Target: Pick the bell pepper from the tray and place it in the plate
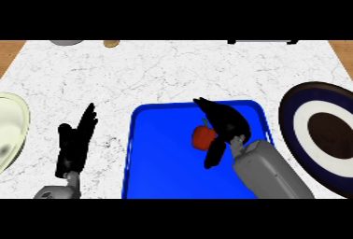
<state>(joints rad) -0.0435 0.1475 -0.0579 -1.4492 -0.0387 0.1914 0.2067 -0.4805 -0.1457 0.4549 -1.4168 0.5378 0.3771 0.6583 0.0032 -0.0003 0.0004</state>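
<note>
Right hand point(226, 122) open, touching bell pepper point(201, 138).

Bench point(172, 70): a wide bare stretch lies between the far rim of the tray point(158, 177) and the bench's far edge. Along that edge sit a grey object point(66, 42), a small tan object point(110, 43) and a dark item point(262, 41), all well apart from the tray.

Tray floor: the left half and near part are bare. The bell pepper point(202, 137) sits right of centre. The right hand point(224, 123), fingers spread, is just beside it and fills the tray's right part, with its forearm crossing the near right corner.

A narrow free strip runs between the tray's right rim and the plate point(303, 100).

The left hand point(74, 144), open with fingers up, stands in the gap between the tray's left rim and the pale dish point(10, 130).
</note>
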